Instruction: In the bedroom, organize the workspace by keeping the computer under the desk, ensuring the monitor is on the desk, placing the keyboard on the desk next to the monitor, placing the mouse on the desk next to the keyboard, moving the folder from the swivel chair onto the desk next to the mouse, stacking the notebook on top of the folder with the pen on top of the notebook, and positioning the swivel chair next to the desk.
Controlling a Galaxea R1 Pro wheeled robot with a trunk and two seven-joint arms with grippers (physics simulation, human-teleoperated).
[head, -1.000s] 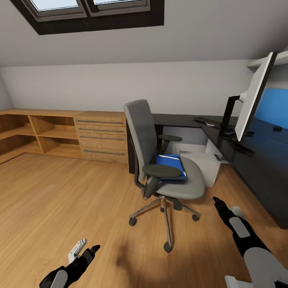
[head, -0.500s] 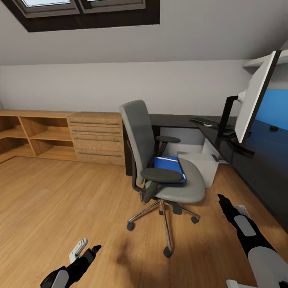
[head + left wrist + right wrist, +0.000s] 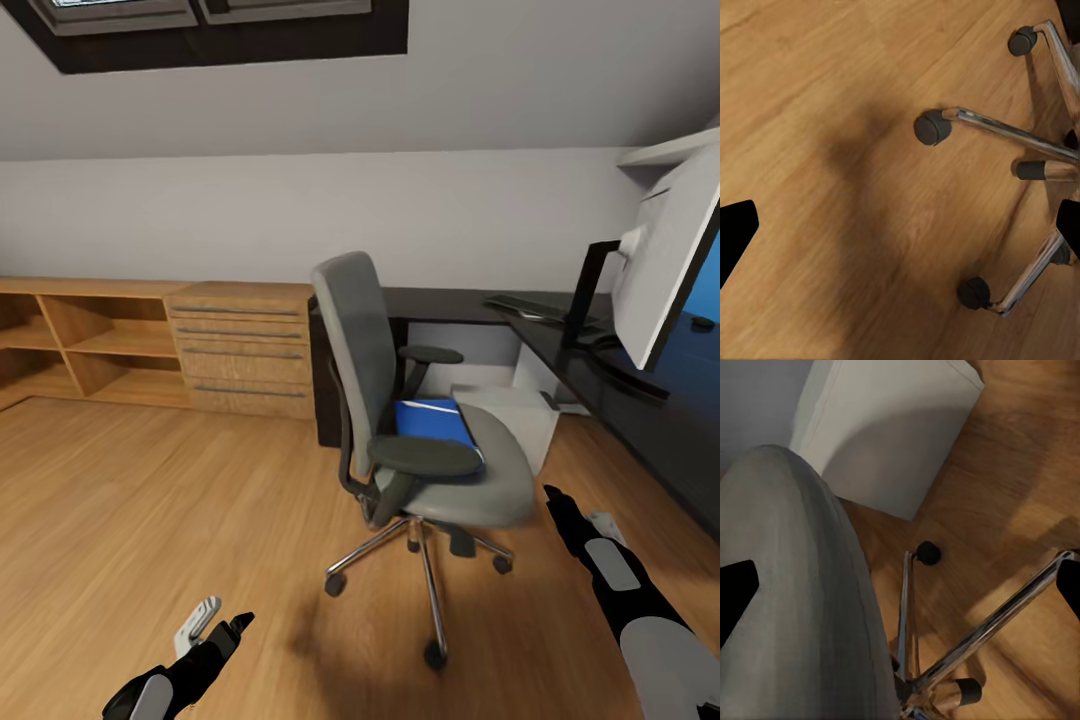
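Wood floor [image 3: 150, 500]; folder [image 3: 432, 420] half-hidden by swivel chair [image 3: 420, 420] armrest; both tools apart.

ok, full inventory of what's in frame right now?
swivel chair: 1, grey with chrome base, on the floor beside the desk
folder: 1, blue, on the chair seat
desk: 1, glossy black, at right
monitor: 1, white back, on the desk
keyboard: 1, black, on the desk's far end
computer: 1, light grey, under the desk
dresser: 1, light wood, by the far wall
left gripper: open, over the floor
right gripper: open, near the seat
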